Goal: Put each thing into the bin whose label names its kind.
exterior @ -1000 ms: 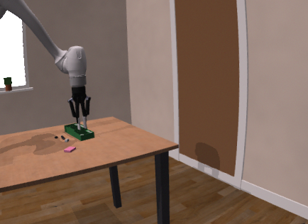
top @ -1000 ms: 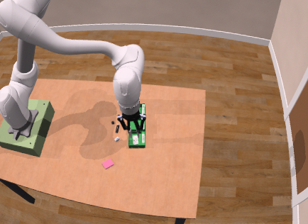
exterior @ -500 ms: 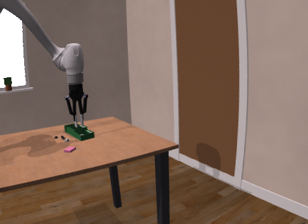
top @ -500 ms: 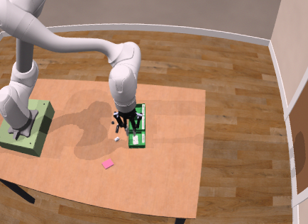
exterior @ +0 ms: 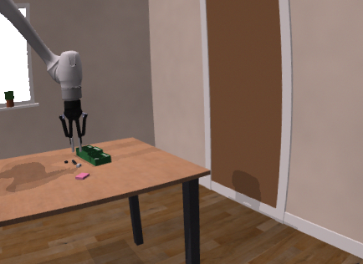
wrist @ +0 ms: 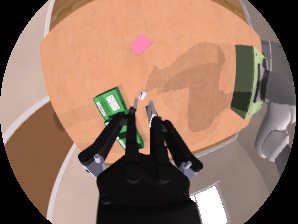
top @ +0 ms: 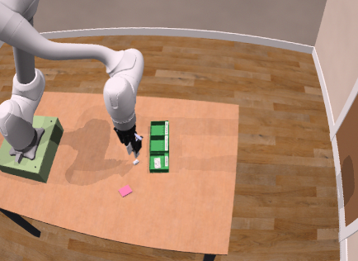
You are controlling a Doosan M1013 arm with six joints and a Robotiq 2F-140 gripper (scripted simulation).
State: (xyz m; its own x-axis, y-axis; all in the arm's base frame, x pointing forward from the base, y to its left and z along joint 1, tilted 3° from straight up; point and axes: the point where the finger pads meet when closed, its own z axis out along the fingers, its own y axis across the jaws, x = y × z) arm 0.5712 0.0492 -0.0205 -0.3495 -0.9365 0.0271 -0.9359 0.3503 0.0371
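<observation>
A green bin strip [top: 159, 146] with three labelled compartments lies mid-table; it also shows in the side view [exterior: 94, 154] and the wrist view [wrist: 116, 116]. A white item lies in its near compartment [top: 157, 161]. My gripper [top: 135, 150] [exterior: 75, 149] hangs just left of the bin, above the table, its fingers a narrow gap apart with nothing between them. A small white thing [top: 134, 161] lies on the table under the fingertips. A small dark piece [exterior: 65, 161] and a dark-and-white piece [exterior: 77, 164] lie nearby. A pink block [top: 125, 191] lies nearer the front edge.
The arm's green base block [top: 30, 149] stands at the table's left end. The arm reaches over the left half of the table. The table's right edge [top: 235, 177] is far from the bin.
</observation>
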